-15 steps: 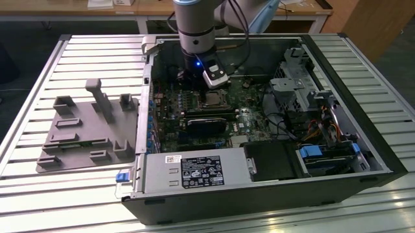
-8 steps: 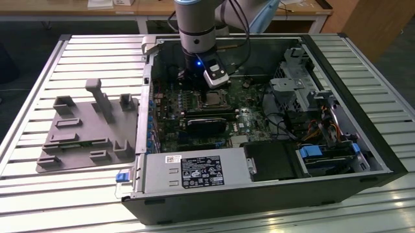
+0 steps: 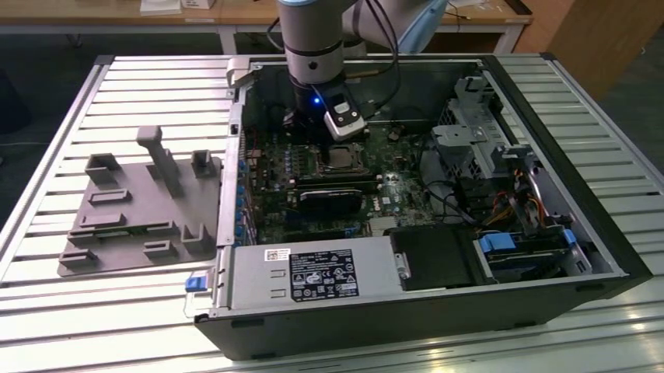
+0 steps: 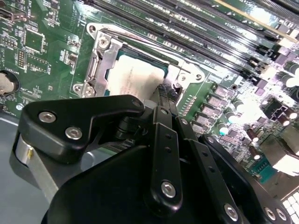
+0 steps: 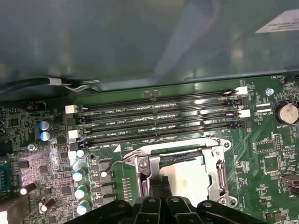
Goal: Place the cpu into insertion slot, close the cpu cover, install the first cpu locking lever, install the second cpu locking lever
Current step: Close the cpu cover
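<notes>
Both wrist views show the cpu (image 5: pixel 189 181) (image 4: pixel 133 79) as a pale square seated in the insertion slot (image 5: pixel 177 157), with the cpu cover (image 5: pixel 218 170) lying flat around it as a silvery frame. The gripper (image 5: pixel 161 183) has its dark fingers drawn together with nothing seen between them. Their tips are right at the cpu's near edge, though I cannot tell whether they touch it.

The first wrist view adds what the other hides behind the gripper's black body: a thin wire lever (image 5: pixel 122 157) at one corner of the frame – latched or not, I cannot tell. It also shows the long memory slots (image 5: pixel 159 119) just beyond the socket and a coin battery (image 5: pixel 286 112) off to the side.

The exterior view gives the wider setting. The arm (image 3: pixel 311 39) comes down from the upper middle of the frame into an open computer case (image 3: pixel 415 326), whose power supply (image 3: pixel 306 276) sits along the lower edge. The case lies on a slatted metal table (image 3: pixel 124 85), and a grey fixture tray (image 3: pixel 135 210) rests on the slats at the exterior view's left – well apart from the gripper. Wooden desks (image 3: pixel 104 12) stand behind.
</notes>
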Tool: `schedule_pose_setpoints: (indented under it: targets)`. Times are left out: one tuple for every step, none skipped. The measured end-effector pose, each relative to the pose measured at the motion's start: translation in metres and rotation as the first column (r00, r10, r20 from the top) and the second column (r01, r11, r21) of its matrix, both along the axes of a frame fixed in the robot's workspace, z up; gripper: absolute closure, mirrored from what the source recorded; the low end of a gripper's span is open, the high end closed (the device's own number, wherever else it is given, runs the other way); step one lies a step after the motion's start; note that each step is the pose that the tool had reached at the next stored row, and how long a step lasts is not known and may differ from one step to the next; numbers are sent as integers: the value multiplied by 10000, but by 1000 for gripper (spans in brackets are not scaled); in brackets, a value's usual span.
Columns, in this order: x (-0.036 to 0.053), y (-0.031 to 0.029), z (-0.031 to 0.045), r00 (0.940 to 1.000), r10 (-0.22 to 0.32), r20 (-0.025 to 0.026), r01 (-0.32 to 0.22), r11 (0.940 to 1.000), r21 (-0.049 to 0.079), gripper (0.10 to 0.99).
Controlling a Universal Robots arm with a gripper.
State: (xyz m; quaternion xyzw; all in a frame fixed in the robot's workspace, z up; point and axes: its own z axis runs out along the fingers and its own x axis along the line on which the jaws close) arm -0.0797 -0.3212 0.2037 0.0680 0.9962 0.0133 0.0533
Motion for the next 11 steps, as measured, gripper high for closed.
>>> schedule_pose_setpoints:
  targets:
    - [-11, 1, -1, 10000, 0, 5, 0, 10000, -34, 984]
    - [-24, 1, 0, 10000, 2, 8, -2, 10000, -82, 984]
    - [-32, 0, 0, 10000, 2, 8, -2, 9999, -116, 984]
    - [-36, 0, -2, 10000, 2, 9, -2, 9999, -123, 984]
    - [-39, 0, -5, 10000, 2, 9, -2, 9999, -125, 984]
    - [-41, 1, -8, 10000, 3, 10, -3, 9999, -126, 984]
    - [-41, 1, -12, 10000, 7, 10, -7, 9999, -126, 984]
    - [-41, 1, -16, 10000, 17, 11, -17, 9999, -127, 984]
    - [-41, 1, -19, 10000, 36, 10, -36, 9999, -129, 984]
    - [-41, 1, -22, 10000, 65, 10, -65, 9999, -131, 984]
    - [-42, 1, -25, 9999, 106, 10, -106, 9999, -132, 984]
